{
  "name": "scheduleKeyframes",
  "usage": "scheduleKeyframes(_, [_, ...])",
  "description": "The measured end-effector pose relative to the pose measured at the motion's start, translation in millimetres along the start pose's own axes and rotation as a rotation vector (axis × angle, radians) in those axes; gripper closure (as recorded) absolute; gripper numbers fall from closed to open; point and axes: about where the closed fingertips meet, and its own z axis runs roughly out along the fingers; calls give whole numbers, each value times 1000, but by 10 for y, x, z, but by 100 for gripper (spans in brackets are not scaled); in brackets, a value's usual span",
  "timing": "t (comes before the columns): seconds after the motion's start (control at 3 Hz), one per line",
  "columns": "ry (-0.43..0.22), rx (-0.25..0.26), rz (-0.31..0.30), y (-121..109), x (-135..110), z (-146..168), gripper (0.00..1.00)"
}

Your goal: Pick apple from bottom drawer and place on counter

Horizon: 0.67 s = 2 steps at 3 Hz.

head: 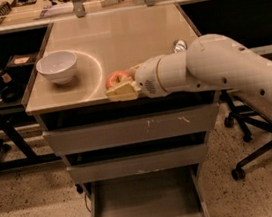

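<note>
The small red-orange apple point(117, 78) sits between the fingers of my gripper point(120, 85), at the front edge of the beige counter point(126, 41). A cream-coloured finger point(122, 92) lies in front of the apple, just over the counter's front lip. The gripper is shut on the apple. My white arm point(211, 69) reaches in from the right and covers the counter's front right corner. The bottom drawer point(144, 205) stands pulled open below, and its visible floor holds nothing.
A white bowl point(57, 67) stands at the counter's left. A silver can point(179, 46) lies behind my arm at the right. Two shut drawers point(134, 131) sit under the counter. Cluttered desks run along the back. Office-chair bases stand on the floor at both sides.
</note>
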Motion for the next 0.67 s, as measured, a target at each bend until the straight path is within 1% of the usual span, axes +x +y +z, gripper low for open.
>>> scheduleKeyframes(0.33, [-25, -24, 25, -136, -60, 58, 100])
scheduleKeyframes(0.67, [-27, -24, 26, -146, -68, 59, 100])
